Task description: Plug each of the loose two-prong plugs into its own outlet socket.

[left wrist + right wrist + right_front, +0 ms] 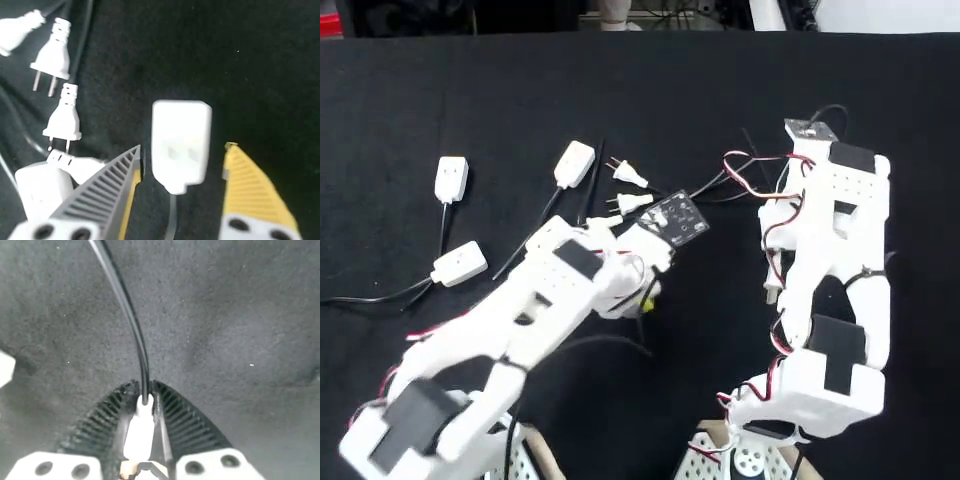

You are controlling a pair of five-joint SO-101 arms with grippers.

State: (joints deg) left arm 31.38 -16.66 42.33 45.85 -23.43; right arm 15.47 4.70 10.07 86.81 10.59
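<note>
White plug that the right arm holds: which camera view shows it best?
The right wrist view. There the white plug sits clamped between the dark ribbed fingers of the right gripper, its black cable running away over the cloth. In the high view an arm covers it; the left wrist view faces other white two-prong plugs.

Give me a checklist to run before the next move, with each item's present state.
1. Right tool shut on a plug: ok.
2. Held plug's prongs straight: cannot tell, they are hidden.
3. Left tool open, with the outlet socket between its fingers: ok.
4. Socket's slots uncovered: ok.
5. All plugs seated: not ok; several loose plugs lie unplugged nearby.
</note>
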